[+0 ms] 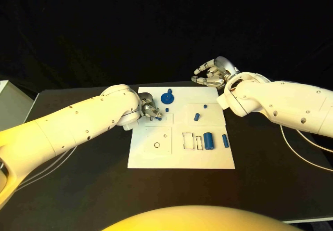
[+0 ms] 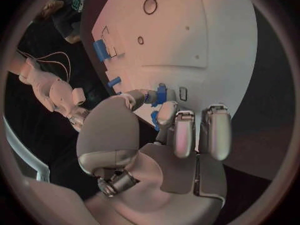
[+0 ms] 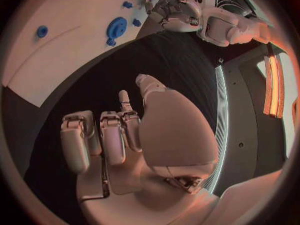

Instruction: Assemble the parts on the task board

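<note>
The white task board [image 1: 182, 156] lies mid-table. My left hand [image 1: 148, 109] hovers over the board's left edge and pinches a small blue part [image 2: 160, 95] between thumb and a finger, close to the board [image 2: 206, 35]. Another small blue piece [image 2: 154, 119] sits just under the fingers. On the board lie a blue gear [image 1: 167, 98], a small peg [image 1: 206, 105], an oblong piece [image 1: 197, 116] and two blue cylinders [image 1: 210, 141], [image 1: 224, 140]. My right hand [image 1: 212, 74] is off the board's far right corner, fingers curled in and holding nothing; from its wrist the gear [image 3: 116, 28] shows.
Outlined slots [image 1: 188, 140] and a small hole [image 1: 157, 144] mark the board's near half. A pale box [image 1: 10, 103] stands at the table's left edge. A thin cable [image 1: 300, 147] trails under my right arm. Black table surrounds the board.
</note>
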You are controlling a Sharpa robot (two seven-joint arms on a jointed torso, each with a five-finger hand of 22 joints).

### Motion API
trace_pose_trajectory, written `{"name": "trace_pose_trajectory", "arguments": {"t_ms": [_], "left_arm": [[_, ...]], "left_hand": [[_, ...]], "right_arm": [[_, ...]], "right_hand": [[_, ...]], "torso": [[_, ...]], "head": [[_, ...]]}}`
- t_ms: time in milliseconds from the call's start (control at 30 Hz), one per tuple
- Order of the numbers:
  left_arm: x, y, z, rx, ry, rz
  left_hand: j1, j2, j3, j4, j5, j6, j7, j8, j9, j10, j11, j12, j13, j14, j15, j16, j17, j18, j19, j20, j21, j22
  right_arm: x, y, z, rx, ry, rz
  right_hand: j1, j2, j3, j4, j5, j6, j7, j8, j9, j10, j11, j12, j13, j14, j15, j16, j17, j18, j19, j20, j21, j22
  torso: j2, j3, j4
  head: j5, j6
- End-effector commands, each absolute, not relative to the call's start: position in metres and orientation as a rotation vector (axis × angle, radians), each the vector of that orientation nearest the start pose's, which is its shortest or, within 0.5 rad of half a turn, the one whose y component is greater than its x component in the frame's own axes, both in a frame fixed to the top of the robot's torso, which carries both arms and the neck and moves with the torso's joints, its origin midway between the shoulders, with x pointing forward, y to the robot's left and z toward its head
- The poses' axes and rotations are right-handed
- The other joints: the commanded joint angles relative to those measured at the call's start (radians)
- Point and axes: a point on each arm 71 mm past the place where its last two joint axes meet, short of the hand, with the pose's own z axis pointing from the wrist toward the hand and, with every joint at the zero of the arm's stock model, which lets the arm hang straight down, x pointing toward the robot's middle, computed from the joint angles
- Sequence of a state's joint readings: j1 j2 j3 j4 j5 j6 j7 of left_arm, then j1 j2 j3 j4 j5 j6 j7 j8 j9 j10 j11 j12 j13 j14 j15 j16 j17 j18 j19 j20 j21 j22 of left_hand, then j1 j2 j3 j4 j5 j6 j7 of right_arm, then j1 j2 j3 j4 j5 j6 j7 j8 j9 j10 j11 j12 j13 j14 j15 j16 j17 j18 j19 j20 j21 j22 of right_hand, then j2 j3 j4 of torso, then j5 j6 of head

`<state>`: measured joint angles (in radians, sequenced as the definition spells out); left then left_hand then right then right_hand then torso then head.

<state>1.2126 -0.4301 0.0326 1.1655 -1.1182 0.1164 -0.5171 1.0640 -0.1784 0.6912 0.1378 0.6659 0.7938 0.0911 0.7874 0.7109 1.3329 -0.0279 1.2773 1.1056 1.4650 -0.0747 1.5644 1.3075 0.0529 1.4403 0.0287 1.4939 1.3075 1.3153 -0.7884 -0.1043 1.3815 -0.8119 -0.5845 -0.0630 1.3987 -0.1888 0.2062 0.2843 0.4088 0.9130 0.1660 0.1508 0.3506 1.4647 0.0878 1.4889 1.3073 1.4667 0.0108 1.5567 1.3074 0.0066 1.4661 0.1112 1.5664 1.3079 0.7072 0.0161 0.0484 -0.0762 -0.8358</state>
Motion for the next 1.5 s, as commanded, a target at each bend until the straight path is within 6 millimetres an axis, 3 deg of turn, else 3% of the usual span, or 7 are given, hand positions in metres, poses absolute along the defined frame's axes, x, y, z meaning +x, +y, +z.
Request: {"name": "trace_pose_trajectory", "arguments": {"t_ms": [33, 1000, 1500], "left_arm": [[0.5359, 0.1000, -0.2149, -0.116, 2.260, -0.471], [0.5370, 0.0990, -0.2164, -0.109, 2.279, -0.466], [0.5387, 0.0972, -0.2188, -0.109, 2.304, -0.462]], "left_hand": [[0.019, 0.027, 0.127, -0.132, -0.005, 0.056, -0.047, 0.001, 0.267, 0.006, -0.001, 0.001, -0.001, 0.106, -0.009, 0.006, 0.263, -0.011, 0.009, 0.000, 0.003, 0.082], [0.019, 0.024, 0.123, -0.133, -0.010, 0.056, -0.046, -0.003, 0.269, 0.004, 0.000, -0.001, -0.004, 0.106, -0.009, 0.006, 0.263, -0.010, 0.007, 0.000, 0.002, 0.079], [-0.009, 0.016, 0.049, -0.097, -0.017, 0.060, -0.052, -0.020, 0.282, 0.006, -0.003, -0.005, -0.009, 0.106, -0.009, 0.006, 0.263, -0.010, 0.006, 0.002, -0.001, 0.078]], "right_arm": [[0.5303, -0.2350, -0.1527, 0.528, 1.504, 0.772], [0.5303, -0.2342, -0.1527, 0.527, 1.504, 0.774], [0.5300, -0.2342, -0.1525, 0.527, 1.503, 0.773]], "right_hand": [[-0.004, -0.002, 0.004, 0.002, 0.004, -0.003, -0.001, 0.005, 0.001, 0.033, -0.007, 0.005, 0.199, 0.096, -0.007, -0.001, 0.231, -0.007, 0.105, -0.006, 0.004, 0.263], [-0.004, -0.002, 0.004, 0.002, 0.004, -0.003, -0.001, 0.005, 0.001, 0.033, -0.007, 0.005, 0.199, 0.096, -0.007, -0.001, 0.231, -0.007, 0.105, -0.006, 0.004, 0.263], [-0.004, -0.002, 0.004, 0.002, 0.004, -0.003, -0.001, 0.005, 0.001, 0.033, -0.007, 0.005, 0.199, 0.096, -0.007, -0.001, 0.231, -0.007, 0.105, -0.006, 0.004, 0.263]], "torso": [[0.000, 0.0000, 0.0010], [0.000, 0.0014, -0.0005], [0.000, 0.0013, -0.0020]], "head": [[-0.001, -0.001], [0.000, -0.003], [-0.004, -0.005]]}}
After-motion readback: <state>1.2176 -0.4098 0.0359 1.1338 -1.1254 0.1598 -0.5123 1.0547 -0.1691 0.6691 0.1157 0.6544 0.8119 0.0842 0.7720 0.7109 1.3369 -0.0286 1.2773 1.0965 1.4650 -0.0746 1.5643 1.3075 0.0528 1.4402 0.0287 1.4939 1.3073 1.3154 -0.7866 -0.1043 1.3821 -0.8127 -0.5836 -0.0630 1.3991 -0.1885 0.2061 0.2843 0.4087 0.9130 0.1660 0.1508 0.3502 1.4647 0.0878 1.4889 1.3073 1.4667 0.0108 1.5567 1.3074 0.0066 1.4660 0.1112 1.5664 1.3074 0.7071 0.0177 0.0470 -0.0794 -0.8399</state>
